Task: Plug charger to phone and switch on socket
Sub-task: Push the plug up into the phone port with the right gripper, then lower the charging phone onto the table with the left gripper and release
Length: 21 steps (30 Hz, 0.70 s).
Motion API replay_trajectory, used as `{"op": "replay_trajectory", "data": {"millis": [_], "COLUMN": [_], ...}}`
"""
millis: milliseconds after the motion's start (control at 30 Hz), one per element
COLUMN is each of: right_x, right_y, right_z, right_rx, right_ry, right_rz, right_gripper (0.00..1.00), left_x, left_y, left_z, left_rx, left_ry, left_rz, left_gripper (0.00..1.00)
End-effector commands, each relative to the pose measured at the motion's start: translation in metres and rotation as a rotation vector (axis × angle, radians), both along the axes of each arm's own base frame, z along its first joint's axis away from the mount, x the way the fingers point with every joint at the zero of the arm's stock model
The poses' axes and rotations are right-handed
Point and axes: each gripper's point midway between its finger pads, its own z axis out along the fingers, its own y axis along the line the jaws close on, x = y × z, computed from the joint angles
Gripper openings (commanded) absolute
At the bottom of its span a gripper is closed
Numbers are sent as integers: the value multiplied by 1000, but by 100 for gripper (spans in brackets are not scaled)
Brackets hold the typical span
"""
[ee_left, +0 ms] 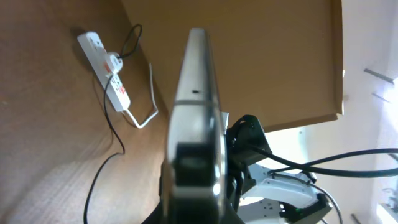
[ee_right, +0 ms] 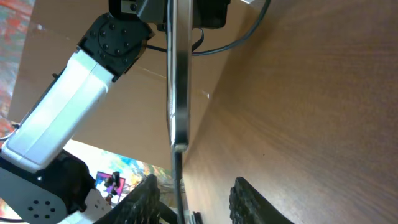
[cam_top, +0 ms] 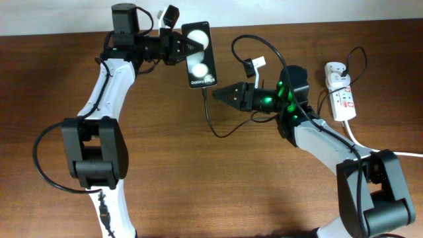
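While the left pincer (cam_top: 188, 46) grips the phone (cam_top: 199, 56) over the counter (cam_top: 165, 165), the right pincer (cam_top: 216, 95) stands released, nothing between its fingers; the socket (cam_top: 343, 100) switches are unreadable.

Brown wooden table (cam_top: 165, 172); pale wall (cam_top: 297, 8) along far edge.

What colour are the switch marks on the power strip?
Red, against the white body of the power strip; the overhead view shows them best.
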Motion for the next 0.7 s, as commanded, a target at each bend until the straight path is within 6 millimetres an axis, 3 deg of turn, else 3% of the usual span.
{"op": "replay_trajectory", "data": {"millis": [0, 100, 133, 167, 233, 367, 500, 667], "right_x": [-2, -7, -7, -5, 2, 7, 13, 23], "right_y": [0, -1, -1, -3, -7, -16, -40, -66], "right_z": [-1, -19, -23, -27, -39, -64, -84, -79], "right_rx": [-11, -55, -67, -80, -126, -219, -414, -633], "right_ry": [-28, 29, 25, 43, 64, 118, 164, 151], "right_rz": [22, 30, 30, 11, -48, -120, -222, -264], "right_gripper": [48, 51, 62, 64, 64, 62, 62, 62], "left_x": [6, 19, 20, 21, 21, 8, 1, 3], "left_y": [4, 6, 8, 9, 10, 9, 14, 19], "left_z": [-2, -39, -55, -62, -81, -105, -135, -154], "left_rx": [18, 105, 132, 147, 187, 235, 365, 465], "left_ry": [-88, -2, 31, 46, 56, 101, 173, 187], "left_rz": [39, 149, 177, 192, 223, 209, 252, 297], "left_gripper": [0, 0, 0, 0, 0, 0, 0, 0]}}
